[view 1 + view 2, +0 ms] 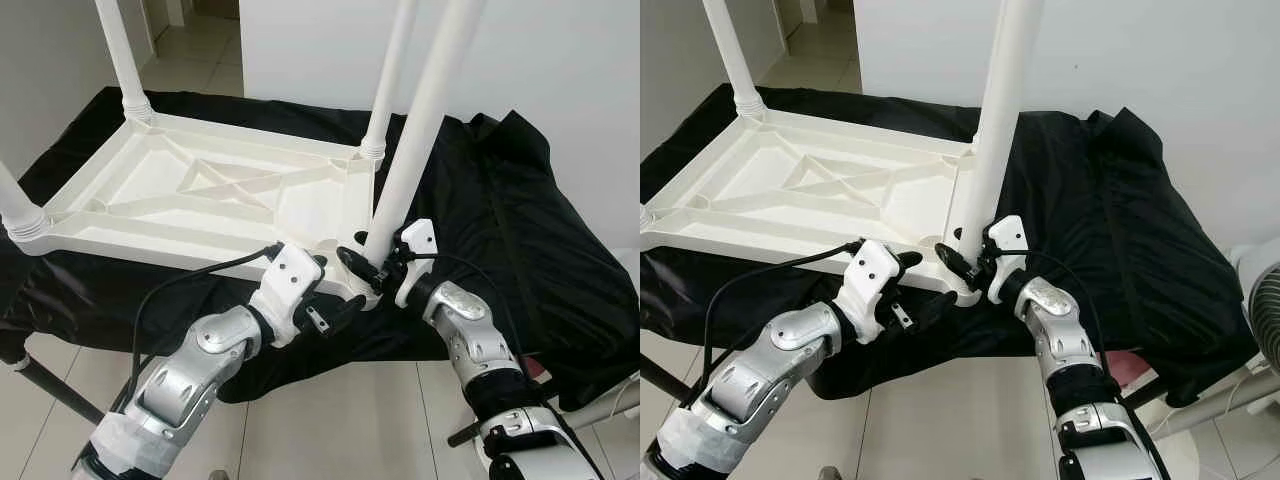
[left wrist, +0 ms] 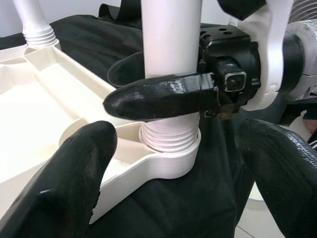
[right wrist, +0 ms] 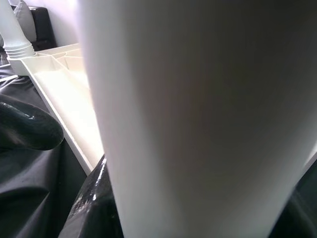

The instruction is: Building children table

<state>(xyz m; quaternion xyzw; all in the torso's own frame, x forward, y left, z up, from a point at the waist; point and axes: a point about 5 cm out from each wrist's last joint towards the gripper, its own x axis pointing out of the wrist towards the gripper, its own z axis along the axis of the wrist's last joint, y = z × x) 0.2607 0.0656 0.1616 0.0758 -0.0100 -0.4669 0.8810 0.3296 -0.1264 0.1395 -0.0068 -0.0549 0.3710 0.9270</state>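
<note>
Four legs belong on the upturned white table top [image 1: 200,200] on the black cloth [image 1: 520,230]. At its near right corner the right gripper [image 1: 368,262] clasps the fourth leg [image 1: 425,120] above the socket [image 2: 171,161]; the left gripper [image 1: 335,310], unclenched, waits just beside. Tilting while twisting could cross-thread it. Farther legs [image 1: 122,55] stand seated.

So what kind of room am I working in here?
Probably a room in a home: pale tiled floor, plain white wall, and an upside-down white plastic children's table on a black cloth-covered surface. The right gripper holds the near white table leg.
</note>
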